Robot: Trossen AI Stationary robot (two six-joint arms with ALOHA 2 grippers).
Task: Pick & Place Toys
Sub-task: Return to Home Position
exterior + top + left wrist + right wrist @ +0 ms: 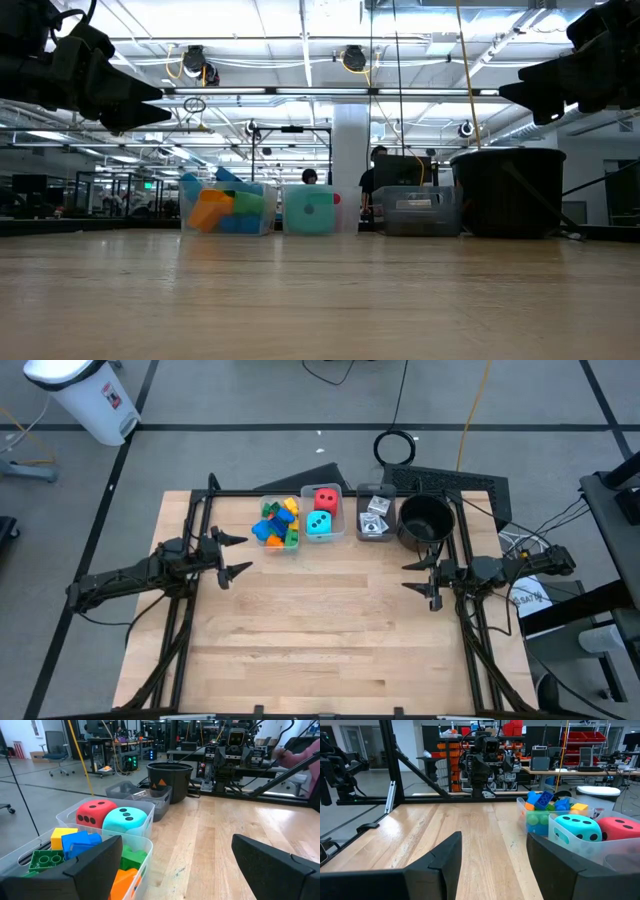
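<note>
Three clear bins stand in a row at the table's far edge. The left one holds coloured bricks [277,523] [75,845] heaped together. The middle one holds a red die [326,498] [95,813] and a teal die [319,523] [128,821], side by side on the bin's floor. The right one holds small cards [375,515]. My left gripper [237,556] [177,865] hovers open above the table's left side, level, near the brick bin. Over the right side, my right gripper [416,575] [495,865] hovers level, open with a narrower gap. Neither gripper holds anything.
A round black pot [427,520] [508,192] stands at the far right, next to the card bin. Black frame rails [190,620] [470,640] run along the table's left and right sides. Bare wood [330,630] fills the middle and near half.
</note>
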